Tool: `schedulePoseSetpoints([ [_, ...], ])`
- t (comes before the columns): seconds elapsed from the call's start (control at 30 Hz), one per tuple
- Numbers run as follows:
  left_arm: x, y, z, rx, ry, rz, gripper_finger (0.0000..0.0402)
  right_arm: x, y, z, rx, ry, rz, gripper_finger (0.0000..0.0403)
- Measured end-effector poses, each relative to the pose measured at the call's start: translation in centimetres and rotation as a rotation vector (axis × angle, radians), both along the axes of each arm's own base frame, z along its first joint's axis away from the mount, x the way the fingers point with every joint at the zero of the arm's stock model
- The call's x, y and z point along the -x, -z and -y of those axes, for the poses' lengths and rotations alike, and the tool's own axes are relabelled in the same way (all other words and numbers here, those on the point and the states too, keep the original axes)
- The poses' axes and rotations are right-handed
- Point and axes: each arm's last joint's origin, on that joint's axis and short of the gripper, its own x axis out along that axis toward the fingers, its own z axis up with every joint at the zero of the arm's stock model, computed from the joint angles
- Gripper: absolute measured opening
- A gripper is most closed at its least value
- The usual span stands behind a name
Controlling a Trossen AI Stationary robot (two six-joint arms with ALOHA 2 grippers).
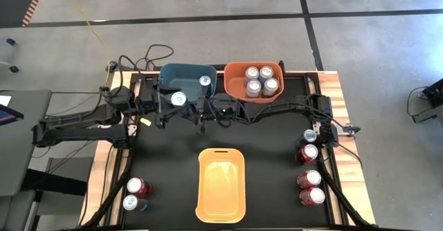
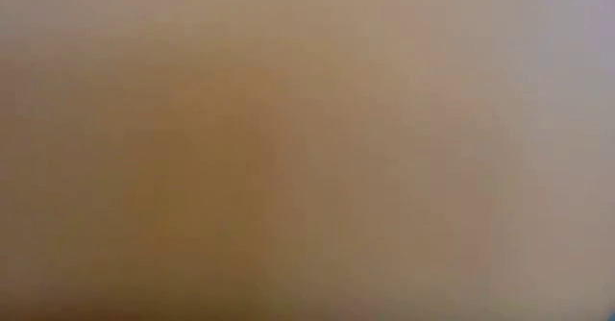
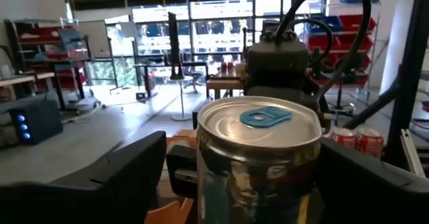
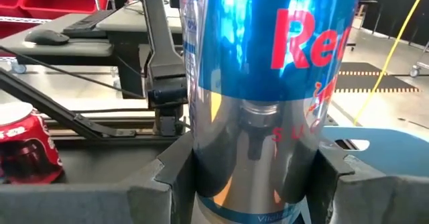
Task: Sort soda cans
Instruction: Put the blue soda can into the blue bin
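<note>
Soda cans, small metal cylinders with silver tops: where, all told?

Spread over the black table (image 1: 173, 155). Four silver-topped cans (image 1: 254, 86) standing in the orange plastic bin (image 1: 235, 93) at the far edge. One more can (image 1: 205, 81) inside the dark blue plastic bin (image 1: 169, 75) just beside it. Three red cans (image 1: 309, 179) in a row near the right edge, with a bluish can (image 1: 309, 135) at the far end of that row. Near the front left corner, a red can (image 1: 137, 186) and a blue can (image 1: 131, 203) just beside each other.

And the one being handled?

Blue-and-silver can with a blue pull tab (image 1: 178, 98). Upright, at the near rim of the dark blue bin, between the two arms.

Held by which?

By the right gripper (image 4: 255, 184), reaching across from the right side. Clamped on the can's lower body, dark fingers (image 4: 174, 177) pressed against both sides.

And the left gripper (image 3: 244, 184)?

Level with the can's top, coming in from the left. Spread wide, one finger (image 3: 100, 184) on each side of the can. Gap showing on one side, so no grip there.

Anything else on the table?

Yellow plastic bin (image 1: 202, 186), in the middle toward the front. From the low camera, only a tan blur, nothing to make out.
</note>
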Motion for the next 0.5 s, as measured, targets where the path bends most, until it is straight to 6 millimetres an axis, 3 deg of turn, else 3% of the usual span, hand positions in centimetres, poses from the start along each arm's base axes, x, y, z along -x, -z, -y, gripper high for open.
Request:
schedulePoseSetpoints([
  [0.2, 0.03, -0.11, 0.02, -0.008, 0.004, 0.01, 0.0345, 0.03, 0.21, 0.05, -0.002, 0.001, -0.022, 0.0196],
  [0.5, 0.04, -0.17, 0.09, -0.01, 0.026, 0.015, 0.025, 0.04, 0.12, 0.05, -0.002, 0.0, -0.015, 0.0197],
])
